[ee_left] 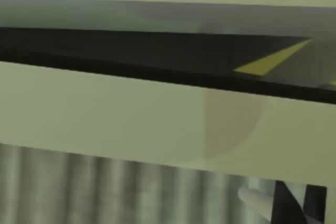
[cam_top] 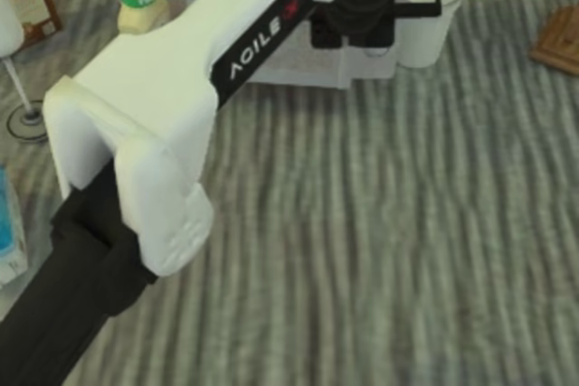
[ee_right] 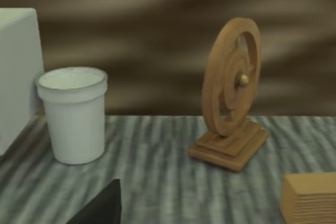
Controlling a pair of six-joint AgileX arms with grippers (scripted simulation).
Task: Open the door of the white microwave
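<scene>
Top view | left arm (cam_top: 163, 124) hides white microwave (cam_top: 308, 65) | door probably unseen

Left arm (cam_top: 163, 88): chunky white shell with rounded, blocky housings. Black strip along one link, white lettering "AGILE" plus a small red mark. Lower segment (cam_top: 63, 287) matte black, tube-like. Left claw (cam_top: 362, 11): black block-shaped body, thin black bar jutting sideways. Right wrist view: only a dark wedge (ee_right: 100, 205) of the right arm's own hardware.
</scene>
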